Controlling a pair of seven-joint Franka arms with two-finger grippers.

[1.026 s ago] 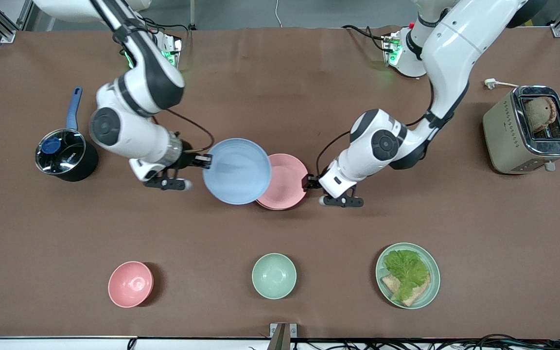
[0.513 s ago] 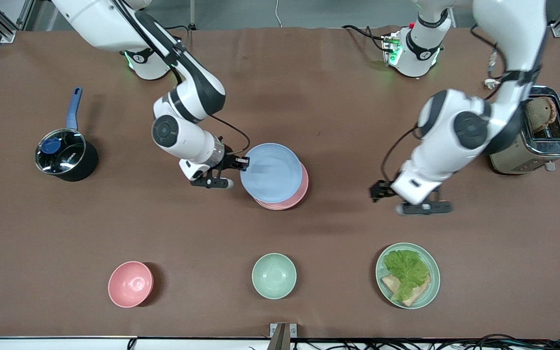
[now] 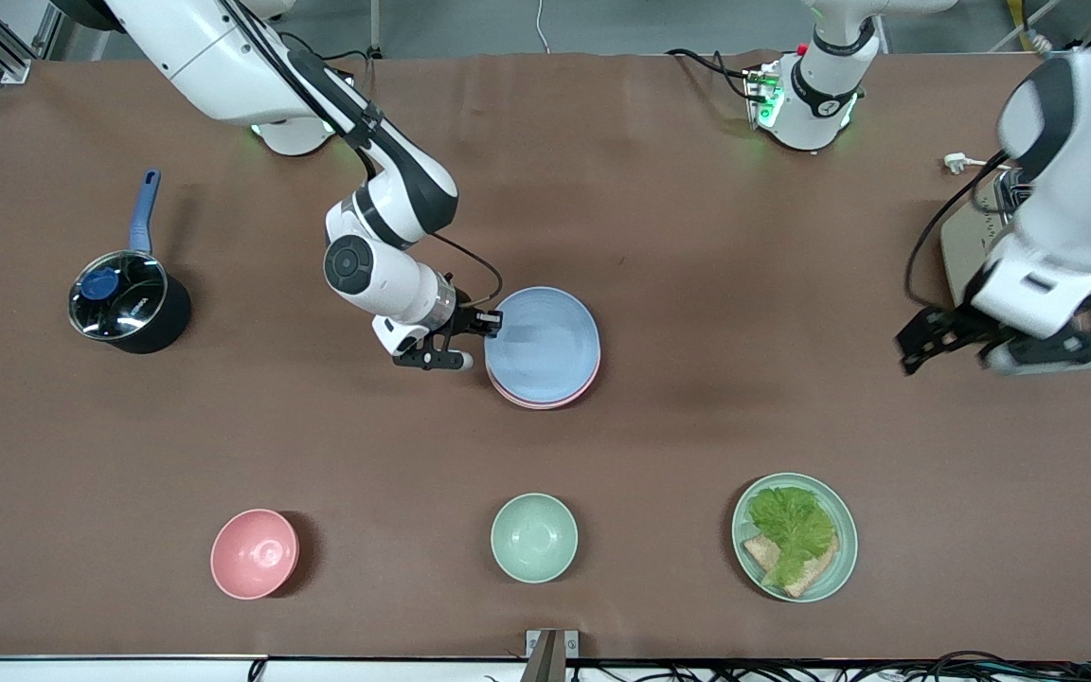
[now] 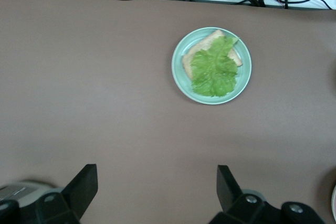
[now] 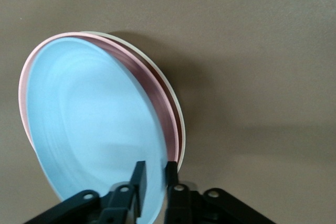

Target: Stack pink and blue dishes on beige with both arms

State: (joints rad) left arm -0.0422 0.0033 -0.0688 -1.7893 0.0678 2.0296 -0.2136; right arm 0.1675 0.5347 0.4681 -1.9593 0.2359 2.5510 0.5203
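Three plates sit stacked mid-table, blue plate (image 3: 543, 333) on pink plate (image 5: 157, 94) on beige plate (image 5: 169, 92); they look light, stiff and slick, so the thin rim is the hold. The right gripper (image 3: 490, 323) pinches blue's rim at 9 o'clock; the left gripper (image 3: 927, 333), fingers wide and empty, hangs near the toaster (image 3: 960, 248). Lettuce on bread (image 3: 790, 542) fills the green plate (image 3: 844, 559); both bowls look empty.

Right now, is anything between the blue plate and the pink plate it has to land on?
Nothing visible. The right gripper holds the blue plate by its rim, directly over the pink plate, which sits on the beige plate. The left gripper hangs open near the toaster.
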